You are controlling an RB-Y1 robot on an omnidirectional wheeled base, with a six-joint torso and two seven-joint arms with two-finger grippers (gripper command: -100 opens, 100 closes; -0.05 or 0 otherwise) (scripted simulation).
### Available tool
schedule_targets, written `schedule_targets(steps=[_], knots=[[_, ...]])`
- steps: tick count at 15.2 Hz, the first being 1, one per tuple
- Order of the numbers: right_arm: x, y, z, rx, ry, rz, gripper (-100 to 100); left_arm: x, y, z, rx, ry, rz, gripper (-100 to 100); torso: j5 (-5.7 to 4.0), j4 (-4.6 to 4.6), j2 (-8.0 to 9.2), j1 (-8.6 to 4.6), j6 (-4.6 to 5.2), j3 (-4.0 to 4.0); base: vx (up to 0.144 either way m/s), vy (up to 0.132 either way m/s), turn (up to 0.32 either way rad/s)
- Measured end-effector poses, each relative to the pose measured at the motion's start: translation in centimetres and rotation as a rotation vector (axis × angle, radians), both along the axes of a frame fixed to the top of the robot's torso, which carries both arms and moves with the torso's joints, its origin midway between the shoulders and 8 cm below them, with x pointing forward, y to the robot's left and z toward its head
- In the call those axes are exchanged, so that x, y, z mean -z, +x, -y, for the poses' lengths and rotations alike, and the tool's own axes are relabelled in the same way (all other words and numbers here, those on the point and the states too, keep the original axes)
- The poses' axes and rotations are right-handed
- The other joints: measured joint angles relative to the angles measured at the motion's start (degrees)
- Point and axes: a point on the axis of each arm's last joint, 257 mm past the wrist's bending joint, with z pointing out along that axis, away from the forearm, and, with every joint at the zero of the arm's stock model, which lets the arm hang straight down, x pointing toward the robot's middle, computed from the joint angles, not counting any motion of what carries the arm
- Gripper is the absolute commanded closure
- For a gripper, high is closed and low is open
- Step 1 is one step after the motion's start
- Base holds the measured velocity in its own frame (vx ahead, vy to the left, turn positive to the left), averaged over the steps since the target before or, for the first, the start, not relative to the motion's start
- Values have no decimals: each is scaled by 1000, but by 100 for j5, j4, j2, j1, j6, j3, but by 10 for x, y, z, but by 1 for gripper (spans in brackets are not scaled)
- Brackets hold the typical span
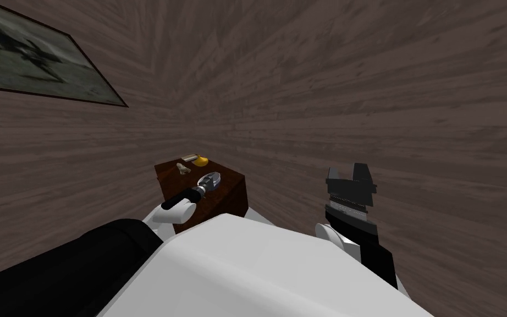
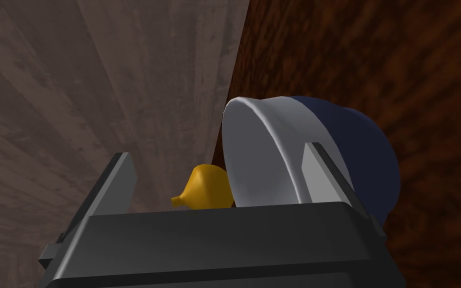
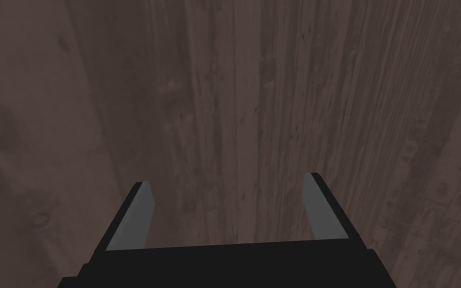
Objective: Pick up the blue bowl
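The bowl (image 1: 213,178), blue outside (image 2: 369,150) with a pale grey-white rim band and inside, sits on the near right part of a small dark brown table (image 1: 230,190). My left gripper (image 1: 205,185) reaches over the table to it. In the left wrist view the left gripper (image 2: 219,150) is open. One finger (image 2: 324,170) lies against the bowl's outer wall, and the other finger (image 2: 119,185) stands well apart from the rim. Part of the bowl sits between them. My right gripper (image 1: 348,171) hangs open off to the right, away from the table.
A yellow rounded thing (image 1: 201,160) lies at the table's far edge and appears just past the bowl as the yellow thing (image 2: 207,187). A small beige object (image 1: 181,168) lies at the table's left. Dark wood-plank walls surround the table, with a framed picture (image 1: 32,60) on the left.
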Motion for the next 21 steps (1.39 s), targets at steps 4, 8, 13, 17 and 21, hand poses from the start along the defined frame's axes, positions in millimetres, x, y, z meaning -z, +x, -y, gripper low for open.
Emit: schedule_targets(steps=[4, 8, 13, 17, 21], knots=[[0, 0, 0, 0, 0, 0, 0, 8, -10, -9, -25, -37, -56, -100, 0, 0, -1, -2, 1, 0, 7, 13, -75], [0, 0, 0, 0, 0, 0, 0, 17, -20, -16, -52, -74, -112, -100, 0, 0, -1, -1, 0, -1, 9, 15, -73], [0, 0, 0, 0, 0, 0, 0, 24, -34, -24, -83, -117, -178, -100, 0, 0, -2, -1, -1, -1, 9, 15, -56], [0, 0, 0, 0, 0, 0, 0, 32, -45, -30, -111, -154, -234, -100, 1, 0, -2, 1, -1, -1, 9, 19, -74], [0, 0, 0, 0, 0, 0, 0, 39, -58, -35, -138, -188, -288, -100, 1, -1, -3, 0, -2, -2, 11, 19, -69]])
